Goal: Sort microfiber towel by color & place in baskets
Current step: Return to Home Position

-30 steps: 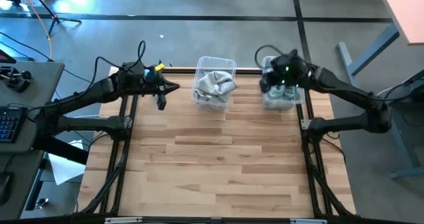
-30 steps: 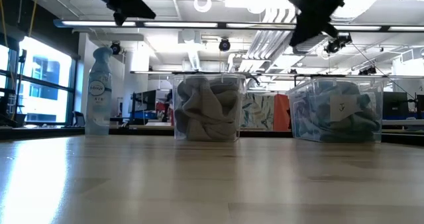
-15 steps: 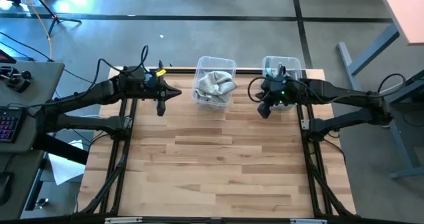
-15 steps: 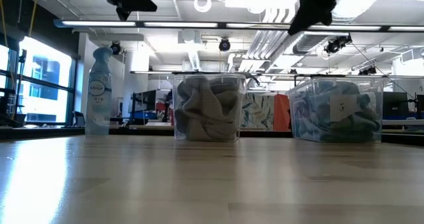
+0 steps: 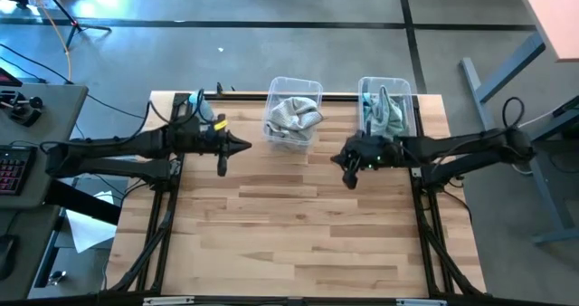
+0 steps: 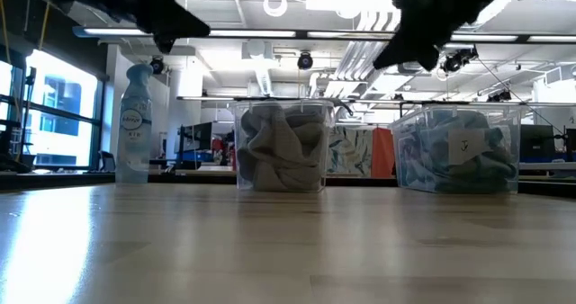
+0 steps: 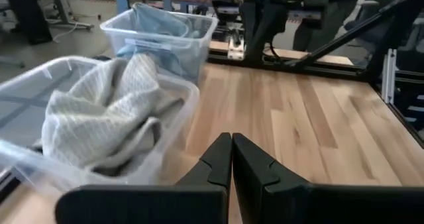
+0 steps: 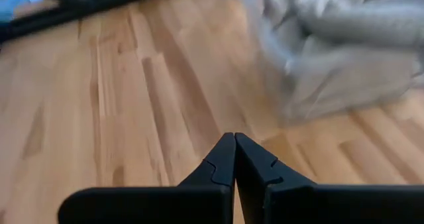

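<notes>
High view: grey towels (image 5: pixel 291 114) in upper-centre basket (image 5: pixel 294 81), teal towels (image 5: pixel 384 111) in right-hand basket (image 5: pixel 387 81); seems sorted, homing in hand.
Low view: both baskets full, mid-frame.
Wrist views: left gripper (image 7: pixel 232 138) and right gripper (image 8: pixel 234 138) pressed together, empty; next calls for pulling back clear of rims.

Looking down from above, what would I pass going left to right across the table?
left tool, shut → grey-towel bin → right tool, shut → blue-towel bin

"Where do the towels lie?"
"Grey towels (image 5: pixel 291 114) in the left basket (image 5: pixel 272 96), blue-teal towels (image 5: pixel 387 116) in the right basket (image 5: pixel 384 79)."
"And the arms?"
"The left end effector (image 5: pixel 244 146) and right end effector (image 5: pixel 339 159) face each other above the desk (image 5: pixel 298 224)."
</notes>
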